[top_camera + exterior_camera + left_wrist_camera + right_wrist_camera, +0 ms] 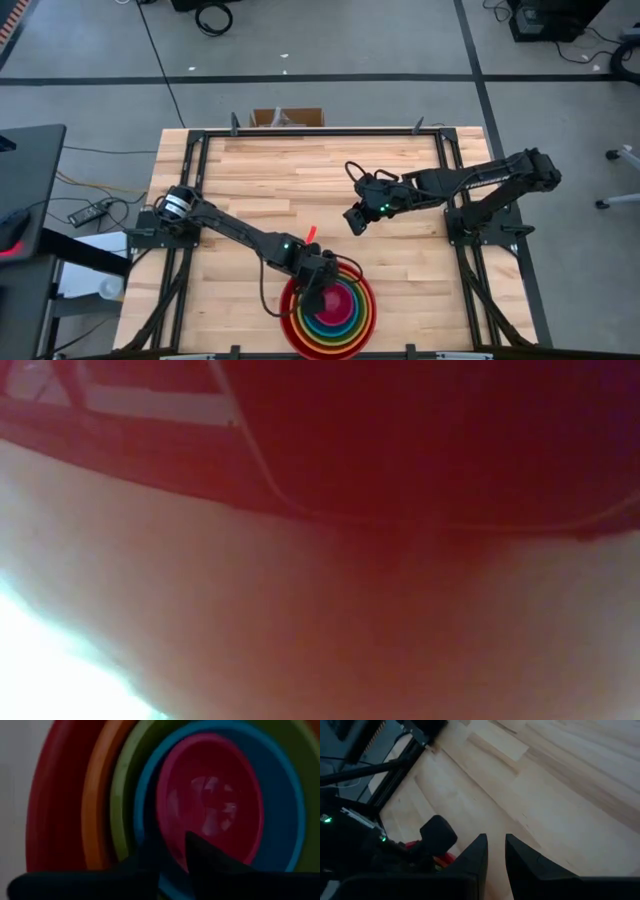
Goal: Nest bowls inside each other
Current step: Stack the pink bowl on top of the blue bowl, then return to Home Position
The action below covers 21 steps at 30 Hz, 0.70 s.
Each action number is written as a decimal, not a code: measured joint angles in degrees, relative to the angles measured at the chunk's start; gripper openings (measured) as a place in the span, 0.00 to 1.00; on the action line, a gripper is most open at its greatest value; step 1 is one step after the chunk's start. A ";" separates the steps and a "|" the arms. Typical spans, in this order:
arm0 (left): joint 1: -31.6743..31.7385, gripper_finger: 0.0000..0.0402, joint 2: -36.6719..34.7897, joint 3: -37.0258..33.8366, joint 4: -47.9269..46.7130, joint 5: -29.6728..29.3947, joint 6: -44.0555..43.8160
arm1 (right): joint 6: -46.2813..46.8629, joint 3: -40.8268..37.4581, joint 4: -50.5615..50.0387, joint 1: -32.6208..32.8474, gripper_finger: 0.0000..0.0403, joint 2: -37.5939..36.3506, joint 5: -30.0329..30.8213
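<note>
Five bowls sit nested near the table's front edge: red (288, 318) outermost, then orange (95, 810), green (122, 795), blue (280, 820) and pink (215, 775) innermost. My left gripper (318, 292) is over the stack's left side, pointing steeply down and open, its fingers (170, 842) on either side of the pink bowl's rim. My right gripper (355, 222) hangs above bare wood at mid-table, fingers (496, 842) slightly apart with nothing between them. The red bowl's wall (430, 430) fills the upper part of the low view. My left gripper comes from above with one finger (200, 852) inside the pink bowl and the other (145, 857) outside its rim (165, 827), over the blue bowl. Whether either finger touches the rim I cannot tell. The pink bowl rests in the blue one.
A cardboard box (287, 117) stands beyond the table's far edge. Bare wooden tabletop (300, 180) stretches between the arms and behind the stack. The stack sits close to the front edge. My left arm's wrist (437, 835) shows in the right wrist view.
</note>
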 joint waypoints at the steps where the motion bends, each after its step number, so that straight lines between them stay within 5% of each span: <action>1: 0.00 0.23 0.00 0.02 0.36 0.00 -0.02 | -0.11 0.00 -0.19 0.00 0.18 0.00 0.00; 12: 0.79 0.26 -4.38 0.00 -0.95 -2.52 -2.33 | -1.45 0.00 -0.66 0.78 0.18 -0.21 0.49; 21: 2.30 0.26 -13.71 0.00 -3.00 -14.32 1.95 | -3.27 0.00 -1.69 2.66 0.18 -5.84 6.18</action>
